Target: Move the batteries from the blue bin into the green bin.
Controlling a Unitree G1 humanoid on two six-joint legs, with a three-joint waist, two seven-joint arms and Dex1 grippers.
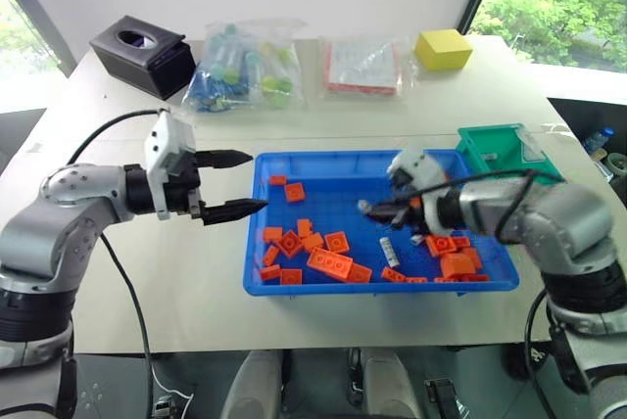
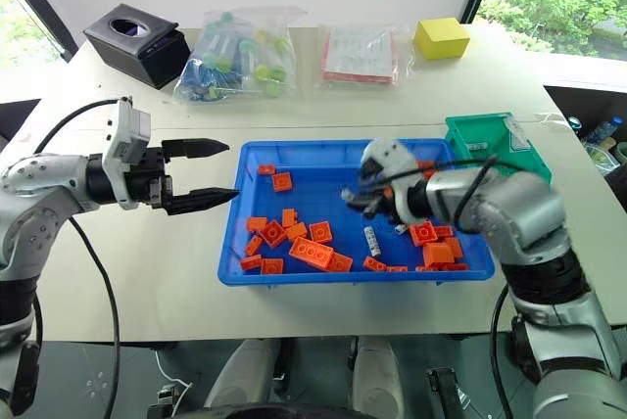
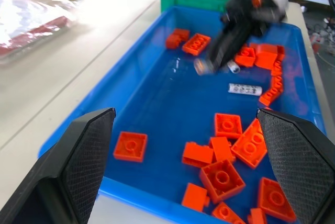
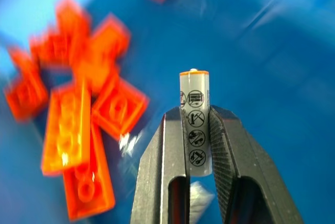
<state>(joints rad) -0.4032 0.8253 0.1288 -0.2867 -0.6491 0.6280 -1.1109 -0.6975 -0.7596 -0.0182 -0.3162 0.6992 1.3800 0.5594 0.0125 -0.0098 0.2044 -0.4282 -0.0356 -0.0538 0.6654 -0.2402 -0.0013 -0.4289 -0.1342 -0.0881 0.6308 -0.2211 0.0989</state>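
The blue bin [image 1: 257,272] sits on the tabletop [image 1: 137,302] near its front edge, right of centre, with bare table to its left and behind it. The green bin [image 1: 490,150] stands just beside the blue bin's back right corner, close to the table's right edge, its inside hard to see into.

The right gripper [image 4: 194,130] hangs over the middle of the blue bin, above the floor, its two fingers pinched tight on one battery [image 4: 194,114], which stands out past the fingertips with its orange-ringed end forward. Open blue floor lies under it and toward the bin's back wall.

Two more batteries can be counted on the bin floor: one with a black label [image 3: 245,89] lying flat toward the front right part, and a small one [image 3: 233,67] just beside the right gripper among the bricks. More may be hidden under the arm.

Orange bricks [image 1: 330,262], roughly twenty, cluster along the bin's front wall and right side, with two nearer the back left corner.

The left gripper [image 1: 235,184] hovers over bare table just outside the blue bin's left wall, fingers spread wide with nothing between them.

Along the table's back edge stand one black tissue box [image 1: 144,53], two clear bags [image 1: 240,76] and one yellow block [image 1: 443,49].
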